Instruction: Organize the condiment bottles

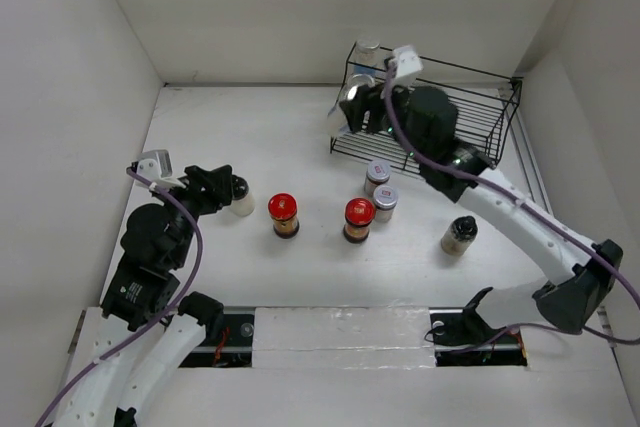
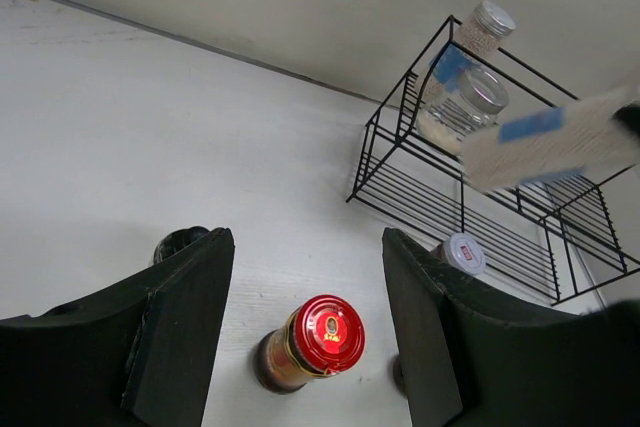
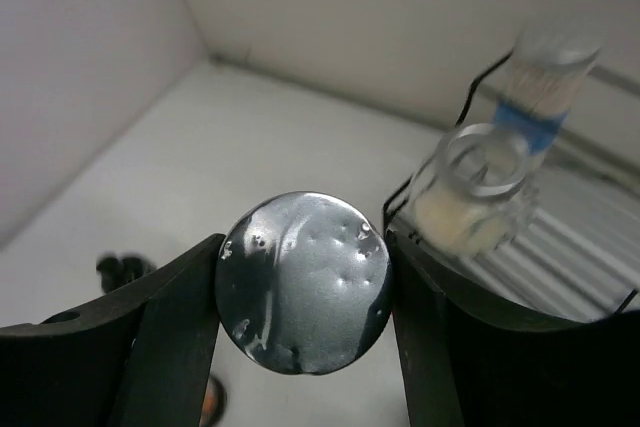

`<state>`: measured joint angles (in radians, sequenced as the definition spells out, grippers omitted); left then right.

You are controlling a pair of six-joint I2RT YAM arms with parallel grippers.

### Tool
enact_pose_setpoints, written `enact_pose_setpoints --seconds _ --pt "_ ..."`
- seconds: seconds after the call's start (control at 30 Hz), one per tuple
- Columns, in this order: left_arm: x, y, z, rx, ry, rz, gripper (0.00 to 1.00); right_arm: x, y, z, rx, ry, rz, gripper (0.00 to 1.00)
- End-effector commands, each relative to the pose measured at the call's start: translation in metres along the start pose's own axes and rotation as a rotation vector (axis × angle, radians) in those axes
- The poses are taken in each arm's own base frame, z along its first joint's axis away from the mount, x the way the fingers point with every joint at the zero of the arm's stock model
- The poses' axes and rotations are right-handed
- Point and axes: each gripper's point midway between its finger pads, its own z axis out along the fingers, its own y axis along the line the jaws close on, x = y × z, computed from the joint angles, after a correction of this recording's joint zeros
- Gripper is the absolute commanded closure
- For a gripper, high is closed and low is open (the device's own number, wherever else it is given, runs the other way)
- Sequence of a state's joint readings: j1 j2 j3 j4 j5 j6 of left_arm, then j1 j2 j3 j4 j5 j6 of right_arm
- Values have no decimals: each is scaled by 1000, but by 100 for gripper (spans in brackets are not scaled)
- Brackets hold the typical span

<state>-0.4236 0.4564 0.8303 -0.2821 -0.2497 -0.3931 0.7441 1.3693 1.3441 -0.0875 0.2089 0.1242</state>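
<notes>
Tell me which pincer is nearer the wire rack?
Right. The right pincer is at the wire rack, holding a silver-lidded jar; the left pincer is far away.

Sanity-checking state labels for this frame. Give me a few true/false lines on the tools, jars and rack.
1. The right tool is clamped on a silver-lidded jar. True.
2. The left tool grips a jar. False: it is open, with nothing between its fingers.
3. Both red-lidded jars stand on the table, outside the wire rack. True.
4. The wire rack holds nothing. False: the right wrist view shows two pale-filled jars in it.
</notes>
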Motion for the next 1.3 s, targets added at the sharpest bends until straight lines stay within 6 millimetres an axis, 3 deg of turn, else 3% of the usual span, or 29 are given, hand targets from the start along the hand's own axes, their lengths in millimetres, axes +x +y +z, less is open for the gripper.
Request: enact_pose_setpoints --seconds 0.0,0.03,0.17,0.2,0.23,0.27,0.37,0.4,0.43,0.5,0.53,0.67,0.8,0.93,1.1,1.2,1.27 --pt "-8 -3 -3 16 -30 -4 43 -125 -22 -26 11 -326 13 50" --pt "-10 -3 -5 20 -39 -7 43 -124 -42 -21 61 -296 6 50" --pt "-10 -3 -5 20 -39 -7 43 -167 -90 -18 162 -348 1 52" --pt "-10 -3 -5 20 -39 -7 43 -163 -109 -5 191 -326 -5 52" --pt "-10 -3 -5 20 -39 -7 43 -165 -108 1 183 -320 -6 53" --pt "-10 -3 -5 20 -39 -7 43 -162 -126 4 222 -287 -8 53" --pt "-10 -3 -5 20 -39 -7 43 -183 -149 17 268 -312 -18 53" --pt "-10 -3 -5 20 -39 -7 43 -199 -153 13 278 -338 -19 53" --pt "-10 -3 -5 20 -39 -7 43 -190 -163 30 286 -307 -20 54" --pt "-9 -4 -5 29 -35 -7 43 -186 -180 39 305 -267 -20 54" --pt "-9 -4 -5 29 -35 -7 43 -193 -186 48 312 -281 -21 54" --pt "-8 -4 -3 25 -28 -4 43 -191 -199 65 315 -266 -32 54" --pt "-8 -2 -3 15 -32 -4 43 -183 -204 78 317 -260 -41 54" --pt "-8 -2 -3 15 -32 -4 43 -162 -215 93 331 -212 -36 55" --pt "-8 -3 -1 15 -32 -4 43 -116 -223 111 330 -107 -36 55" --pt "-4 -2 1 7 -15 1 43 -105 -232 112 351 -82 -42 55" --pt "-6 -2 2 10 -23 8 43 -82 -235 123 344 -34 -37 55"
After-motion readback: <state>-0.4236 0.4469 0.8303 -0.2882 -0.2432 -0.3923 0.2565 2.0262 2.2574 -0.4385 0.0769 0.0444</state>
